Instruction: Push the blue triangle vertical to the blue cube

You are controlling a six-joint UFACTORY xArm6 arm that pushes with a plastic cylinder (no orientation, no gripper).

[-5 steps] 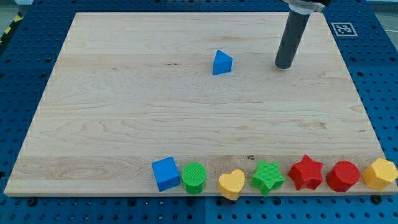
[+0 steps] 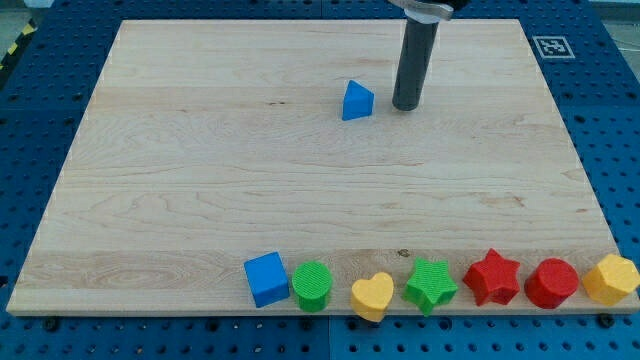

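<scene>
My tip (image 2: 405, 107) has slid toward the view's left over the last half second and now stands just beside the small blue triangle block (image 2: 357, 101), on its right, a narrow gap left; there is no gripper, only the bare rod, holding nothing; the triangle itself has not shifted on the pale wooden board (image 2: 180, 200); the blue cube (image 2: 266, 279) sits well apart, at the view's bottom and further left; judging by this, a leftward nudge is being set up to line the triangle above the cube.
</scene>
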